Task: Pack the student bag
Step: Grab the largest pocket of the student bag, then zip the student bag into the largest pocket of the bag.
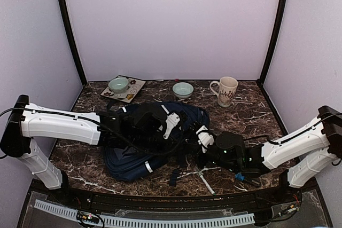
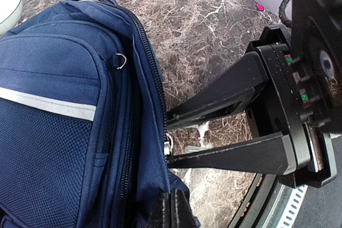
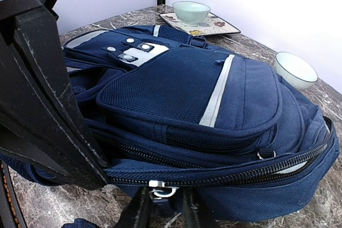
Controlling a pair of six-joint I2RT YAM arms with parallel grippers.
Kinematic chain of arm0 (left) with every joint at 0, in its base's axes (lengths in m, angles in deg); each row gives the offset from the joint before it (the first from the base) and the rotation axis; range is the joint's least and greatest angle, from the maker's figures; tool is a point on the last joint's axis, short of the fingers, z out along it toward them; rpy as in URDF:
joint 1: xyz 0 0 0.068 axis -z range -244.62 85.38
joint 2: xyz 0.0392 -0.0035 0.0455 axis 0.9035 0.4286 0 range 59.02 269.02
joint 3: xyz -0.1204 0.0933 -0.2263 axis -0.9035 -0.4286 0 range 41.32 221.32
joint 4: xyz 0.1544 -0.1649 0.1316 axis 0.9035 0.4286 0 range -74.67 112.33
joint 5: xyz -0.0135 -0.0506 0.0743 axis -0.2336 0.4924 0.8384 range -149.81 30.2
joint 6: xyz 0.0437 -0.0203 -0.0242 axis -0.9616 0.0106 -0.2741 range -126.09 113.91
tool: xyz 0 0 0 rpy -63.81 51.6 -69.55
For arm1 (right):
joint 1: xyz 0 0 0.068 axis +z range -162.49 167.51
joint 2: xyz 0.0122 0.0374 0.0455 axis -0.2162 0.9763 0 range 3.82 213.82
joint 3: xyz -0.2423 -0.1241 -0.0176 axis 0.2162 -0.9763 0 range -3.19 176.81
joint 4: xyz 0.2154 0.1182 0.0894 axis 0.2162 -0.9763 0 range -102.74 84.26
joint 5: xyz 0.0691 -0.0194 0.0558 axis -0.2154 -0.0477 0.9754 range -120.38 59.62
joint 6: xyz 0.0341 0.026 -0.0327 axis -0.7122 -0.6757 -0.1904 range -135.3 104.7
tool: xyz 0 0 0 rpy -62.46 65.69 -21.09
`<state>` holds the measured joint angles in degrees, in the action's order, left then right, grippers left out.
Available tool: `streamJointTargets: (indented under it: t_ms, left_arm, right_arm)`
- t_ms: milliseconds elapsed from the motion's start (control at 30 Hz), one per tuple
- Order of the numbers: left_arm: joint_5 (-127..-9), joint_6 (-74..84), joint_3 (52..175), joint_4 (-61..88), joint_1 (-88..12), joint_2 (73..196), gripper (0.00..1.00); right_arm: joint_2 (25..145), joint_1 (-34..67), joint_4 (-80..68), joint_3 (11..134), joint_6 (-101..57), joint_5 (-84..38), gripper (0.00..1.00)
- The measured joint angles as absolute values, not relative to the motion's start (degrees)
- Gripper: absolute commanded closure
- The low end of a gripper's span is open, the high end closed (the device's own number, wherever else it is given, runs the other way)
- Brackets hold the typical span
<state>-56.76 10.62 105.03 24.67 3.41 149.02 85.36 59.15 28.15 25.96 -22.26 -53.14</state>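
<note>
The student bag [image 1: 128, 161] lies flat in the middle of the table, navy with thin white stripes and a white patch [image 3: 141, 54]. My left gripper [image 2: 173, 198] is shut on the blue fabric edge beside the main zipper. My right gripper [image 3: 163, 202] faces the bag's side. Its fingers stand a little apart on either side of the silver zipper pull [image 3: 160, 189], not clamped on it. In the left wrist view the same pull [image 2: 168, 145] sits between the right gripper's long black fingers [image 2: 214, 100]. The zipper line looks partly open along the part in view.
A cream mug [image 1: 226, 91] stands at the back right and a pale green bowl [image 1: 183, 89] at the back centre. Another bowl [image 1: 118, 84] sits on a patterned tray [image 1: 134, 94] at the back left. A thin pen-like stick [image 1: 204, 180] lies by the front edge.
</note>
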Motion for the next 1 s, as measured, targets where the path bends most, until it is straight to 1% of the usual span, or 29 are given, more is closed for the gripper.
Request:
streamJointTargets:
  t_ms: [100, 300, 533, 1000]
  left_arm:
    - [-56.8, 10.6, 105.0, 24.6, 3.4, 149.0, 1.0]
    - [-56.9, 10.6, 105.0, 24.6, 3.4, 149.0, 1.0]
    - [-56.8, 10.6, 105.0, 24.6, 3.4, 149.0, 1.0]
    - [-55.8, 9.3, 103.8, 23.5, 3.7, 148.4, 1.0]
  right_arm:
    - [85.4, 59.1, 28.1, 26.0, -23.2, -53.1, 0.86]
    - [85.4, 59.2, 28.0, 26.0, -24.1, -52.7, 1.0]
    - [84.9, 59.2, 26.2, 26.6, -24.8, -52.5, 1.0]
    - [78.4, 59.2, 14.8, 27.1, -31.5, -49.9, 1.0]
